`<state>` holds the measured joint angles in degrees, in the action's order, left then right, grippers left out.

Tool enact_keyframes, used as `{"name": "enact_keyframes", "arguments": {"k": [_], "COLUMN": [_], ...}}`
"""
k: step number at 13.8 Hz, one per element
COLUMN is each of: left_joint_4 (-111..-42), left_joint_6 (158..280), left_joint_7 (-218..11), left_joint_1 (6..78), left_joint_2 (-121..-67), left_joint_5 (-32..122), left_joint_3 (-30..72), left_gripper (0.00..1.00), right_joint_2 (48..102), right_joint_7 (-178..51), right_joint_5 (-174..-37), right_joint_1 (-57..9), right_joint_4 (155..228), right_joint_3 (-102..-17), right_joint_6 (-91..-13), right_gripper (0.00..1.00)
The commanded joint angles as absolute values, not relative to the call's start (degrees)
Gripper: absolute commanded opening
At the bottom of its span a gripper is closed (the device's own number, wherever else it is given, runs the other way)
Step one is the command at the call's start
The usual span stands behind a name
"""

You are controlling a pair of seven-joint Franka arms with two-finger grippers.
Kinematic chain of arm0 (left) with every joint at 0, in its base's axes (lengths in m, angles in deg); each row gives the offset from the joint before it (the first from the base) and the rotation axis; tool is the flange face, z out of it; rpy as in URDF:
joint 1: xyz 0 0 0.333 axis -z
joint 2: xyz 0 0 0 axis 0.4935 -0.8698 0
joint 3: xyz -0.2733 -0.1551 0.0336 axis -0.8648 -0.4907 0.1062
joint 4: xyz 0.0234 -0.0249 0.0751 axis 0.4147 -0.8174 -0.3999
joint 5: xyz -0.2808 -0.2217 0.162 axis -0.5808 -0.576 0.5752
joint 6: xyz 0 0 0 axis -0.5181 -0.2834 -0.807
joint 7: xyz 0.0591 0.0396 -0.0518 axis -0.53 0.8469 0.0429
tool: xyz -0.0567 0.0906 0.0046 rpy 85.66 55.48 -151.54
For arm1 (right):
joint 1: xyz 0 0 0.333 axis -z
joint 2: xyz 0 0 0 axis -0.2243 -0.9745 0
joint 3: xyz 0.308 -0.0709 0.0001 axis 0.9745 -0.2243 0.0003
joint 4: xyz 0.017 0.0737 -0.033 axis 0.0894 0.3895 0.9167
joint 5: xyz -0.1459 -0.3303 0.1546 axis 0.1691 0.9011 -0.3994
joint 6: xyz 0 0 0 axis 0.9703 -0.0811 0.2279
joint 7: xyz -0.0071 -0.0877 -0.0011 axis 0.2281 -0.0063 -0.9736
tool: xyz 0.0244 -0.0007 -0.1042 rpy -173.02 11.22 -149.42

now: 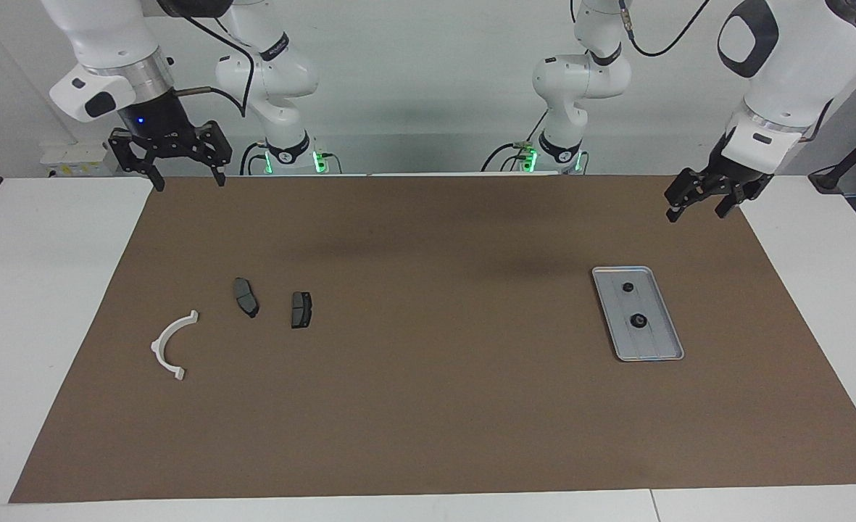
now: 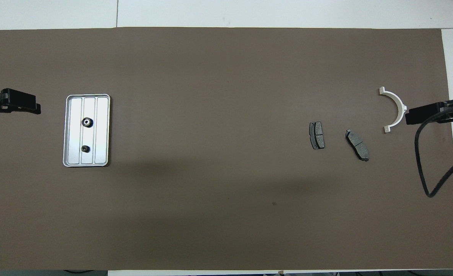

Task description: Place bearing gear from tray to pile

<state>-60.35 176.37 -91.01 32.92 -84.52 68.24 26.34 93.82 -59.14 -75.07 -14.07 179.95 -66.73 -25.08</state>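
Arms wait raised at either end of the brown mat (image 1: 428,406), neither touching anything. The left gripper (image 1: 697,209) hangs over the mat's edge at the left arm's end, pointing straight down, fingers spread wide with nothing between them. The right gripper (image 1: 187,177) points straight down over the mat's edge at the right arm's end, fingers likewise wide apart and empty.

The tray (image 1: 658,354) lies flat toward the left arm's end, with two small dark gears in it: the larger gear (image 1: 638,320) and, nearer to the robots, the smaller gear (image 1: 628,287). Well apart, toward the right arm's end, lies the pile: a white bracket (image 1: 169,345) and two brake pads (image 1: 246,297), (image 1: 301,309).
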Motion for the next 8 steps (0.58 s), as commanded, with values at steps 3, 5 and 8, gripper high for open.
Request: {"name": "enact_keyframes", "arguments": {"k": [3,5,8], "left_joint_4": [-60.42,-60.68,-61.29], "left_joint_6": [176.78,177.13,176.43], "left_joint_7": [-89.9,-90.07,-91.21], "left_joint_1": [32.29,32.38,32.38], "left_joint_2": [-84.25,-84.25,-83.99], "left_joint_5": [67.34,67.51,67.52], "left_joint_3": [26.17,26.26,26.35], "left_gripper": [1.0,1.0,1.0], "right_joint_2": [95.96,95.79,95.7], "right_joint_7": [-58.23,-58.23,-58.23], "right_joint_5": [-75.04,-75.04,-75.04], "right_joint_1": [-13.66,-13.58,-13.57], "right_joint_4": [184.01,184.01,184.1], "right_joint_3": [-66.36,-66.36,-66.36], "right_joint_6": [-25.91,-25.91,-25.73], "right_gripper": [1.0,1.0,1.0]}}
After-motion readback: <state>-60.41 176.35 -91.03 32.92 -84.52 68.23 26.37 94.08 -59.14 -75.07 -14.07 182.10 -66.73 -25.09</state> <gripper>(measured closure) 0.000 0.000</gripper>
